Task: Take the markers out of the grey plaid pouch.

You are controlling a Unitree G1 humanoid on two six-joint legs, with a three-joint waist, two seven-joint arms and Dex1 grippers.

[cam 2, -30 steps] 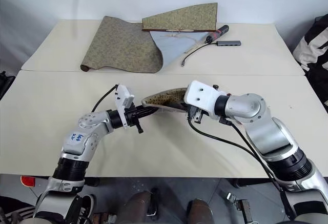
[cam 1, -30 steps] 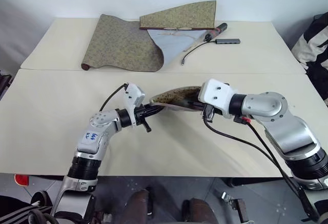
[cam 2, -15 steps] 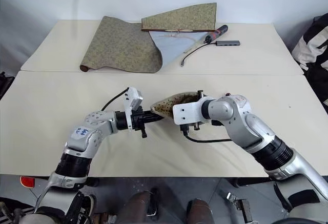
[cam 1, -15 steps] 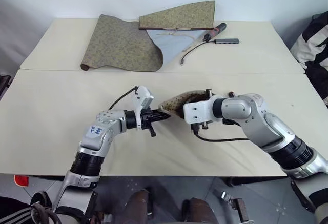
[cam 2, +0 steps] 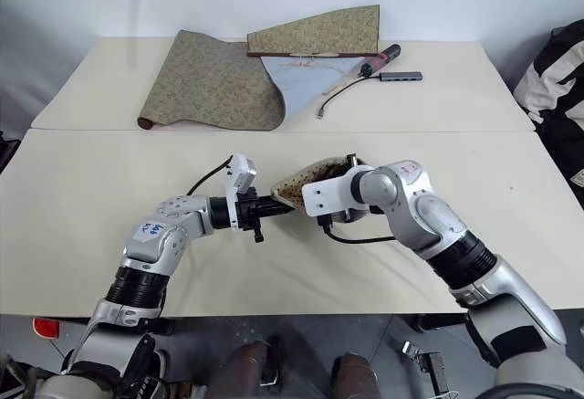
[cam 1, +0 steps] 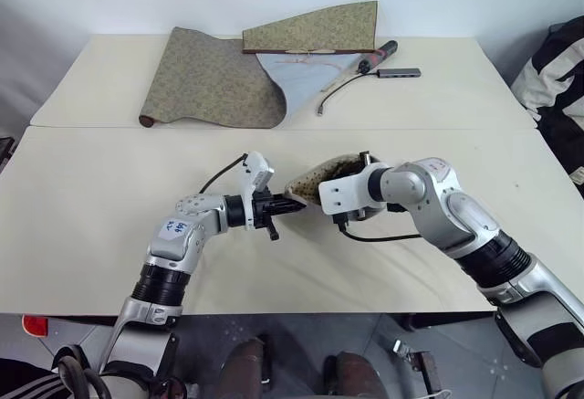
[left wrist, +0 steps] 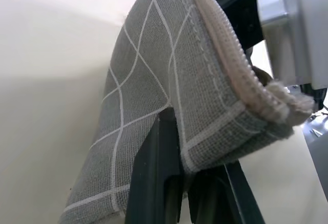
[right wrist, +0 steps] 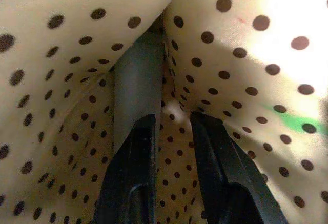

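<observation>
Keep your left gripper (cam 1: 279,208) clamped on the soft grey plaid fabric pouch (left wrist: 169,96); ease your slightly parted, empty right gripper (right wrist: 171,131) deeper toward the markers.

Blue handwritten marks on the left arm's sticker (cam 1: 171,227), too small to read

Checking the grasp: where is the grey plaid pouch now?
The soft grey plaid fabric pouch hangs above the near table's middle, between the left claw, shut on its corner, and the right claw, inside its mouth.
</observation>
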